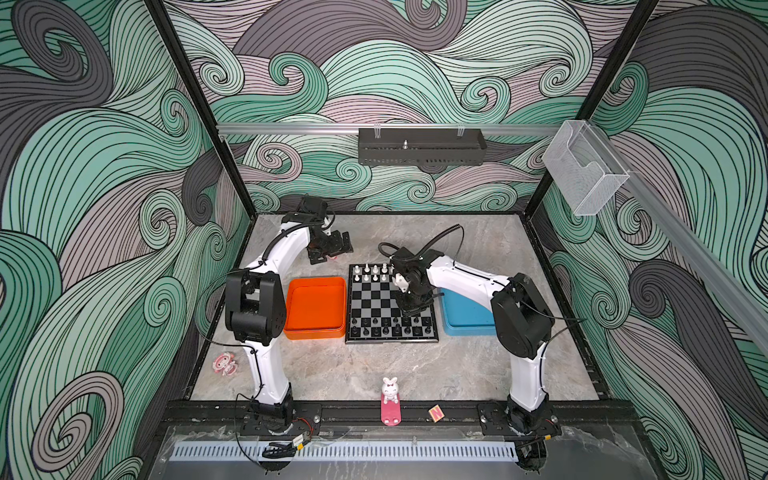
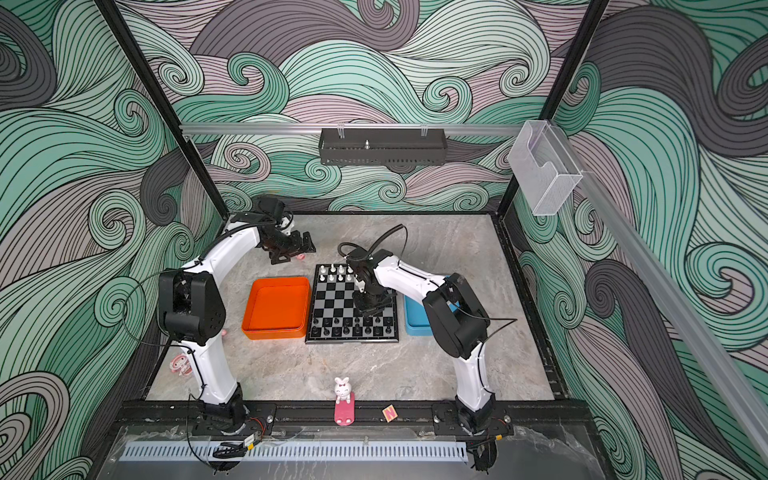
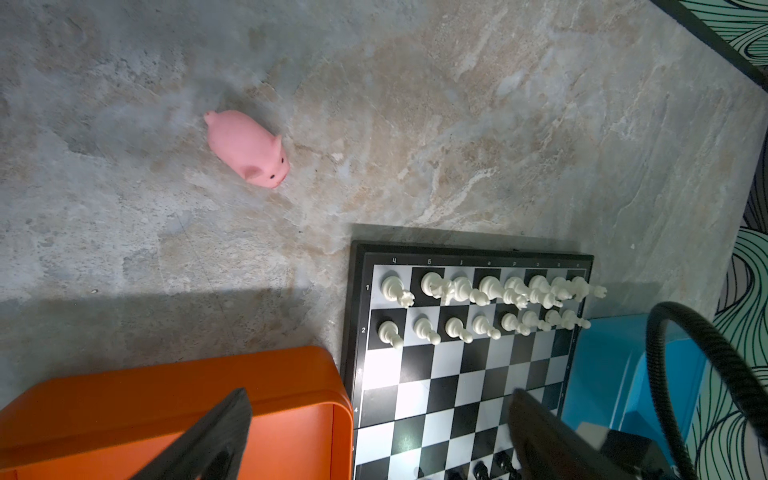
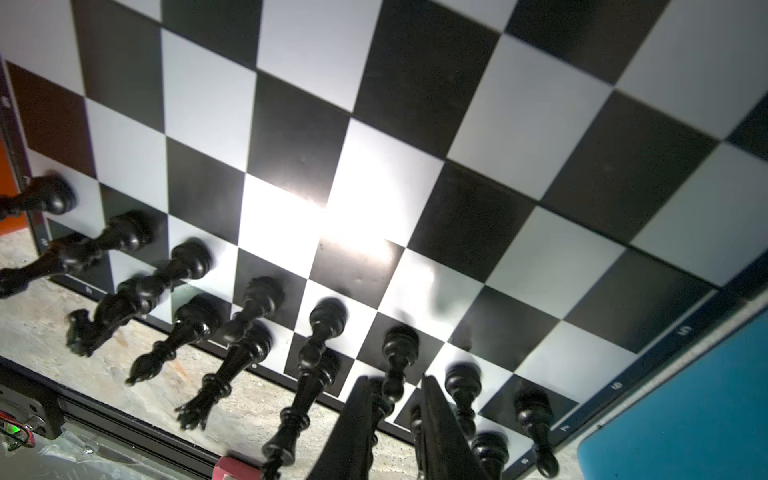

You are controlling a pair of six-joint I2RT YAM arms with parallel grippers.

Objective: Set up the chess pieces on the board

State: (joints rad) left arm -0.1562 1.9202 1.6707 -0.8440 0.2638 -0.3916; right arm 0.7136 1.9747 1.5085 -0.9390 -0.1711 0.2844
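The board (image 1: pixel 374 300) lies mid-table between two trays. White chess pieces (image 1: pixel 372 272) fill its two far rows, which the left wrist view shows as white chess pieces (image 3: pixel 490 291). Black chess pieces (image 1: pixel 386 326) stand along the two near rows. My right gripper (image 1: pixel 409 311) hangs low over the black side. In the right wrist view the right gripper (image 4: pixel 395 380) is narrowly open around the head of a standing black pawn (image 4: pixel 399 345), and a gap shows beside it. My left gripper (image 1: pixel 330 250) is raised behind the orange tray. In its wrist view the left gripper (image 3: pixel 378 395) is wide open and empty.
An orange tray (image 1: pixel 316 281) sits left of the board, and a blue tray (image 1: pixel 465 328) sits right of it under my right arm. A pink pig (image 3: pixel 247 147) lies behind the orange tray. A white bunny (image 1: pixel 390 390), an N block (image 1: pixel 435 412) and a pink figurine (image 1: pixel 224 363) are at the front.
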